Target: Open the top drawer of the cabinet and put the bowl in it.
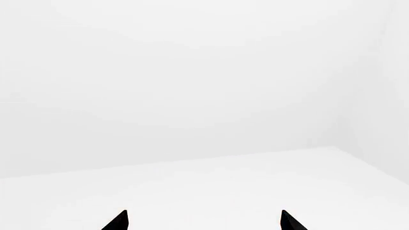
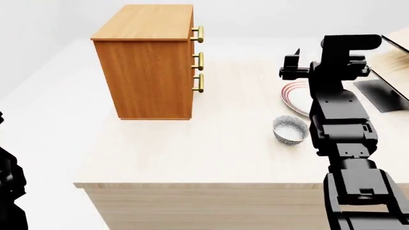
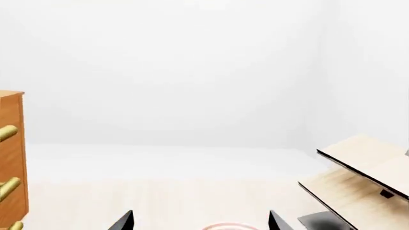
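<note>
Bowl (image 2: 290,129) on table (image 2: 191,143), just left of right arm, below raised right hand (image 2: 290,67)

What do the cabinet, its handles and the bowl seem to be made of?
The cabinet looks like orange-brown wood with a smooth finish: grain lines run down its side. Its handles look like polished brass, being yellow and shiny. The bowl is probably glazed ceramic, speckled blue and white outside and pale inside.

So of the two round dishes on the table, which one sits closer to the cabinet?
The bowl, small, deep and blue-and-white speckled. The flat red-ringed plate lies farther right of the cabinet, partly hidden behind the right arm.
</note>
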You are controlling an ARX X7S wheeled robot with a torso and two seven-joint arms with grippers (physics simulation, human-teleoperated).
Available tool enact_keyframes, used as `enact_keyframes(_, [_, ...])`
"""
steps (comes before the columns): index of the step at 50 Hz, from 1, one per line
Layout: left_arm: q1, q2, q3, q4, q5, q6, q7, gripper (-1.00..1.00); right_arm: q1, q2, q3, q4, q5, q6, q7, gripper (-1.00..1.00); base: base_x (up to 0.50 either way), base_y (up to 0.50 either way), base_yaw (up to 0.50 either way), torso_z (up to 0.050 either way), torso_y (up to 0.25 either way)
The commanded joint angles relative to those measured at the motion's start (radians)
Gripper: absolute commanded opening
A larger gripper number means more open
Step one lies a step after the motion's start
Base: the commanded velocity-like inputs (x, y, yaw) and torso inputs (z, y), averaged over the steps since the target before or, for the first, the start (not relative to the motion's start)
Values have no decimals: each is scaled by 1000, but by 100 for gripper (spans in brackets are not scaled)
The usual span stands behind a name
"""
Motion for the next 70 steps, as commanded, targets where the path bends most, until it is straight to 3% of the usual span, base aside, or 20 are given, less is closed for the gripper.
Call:
enact_keyframes(1, [-7, -1, -11, -3, 14, -8, 1, 100, -2, -5, 13, 100, 11, -78, -3, 100, 0, 0, 0, 0, 0])
enact_keyframes(11, [-16, -4, -10, -2, 19, -19, 1, 100, -20, 5, 26, 30, 43, -4, -27, 100, 41, 0, 0, 0, 0])
enact_keyframes(70, [-32, -8, -5, -3, 28, -22, 2, 100, -16, 14, 50, -3, 96, 55, -36, 100, 500, 0, 0, 0, 0])
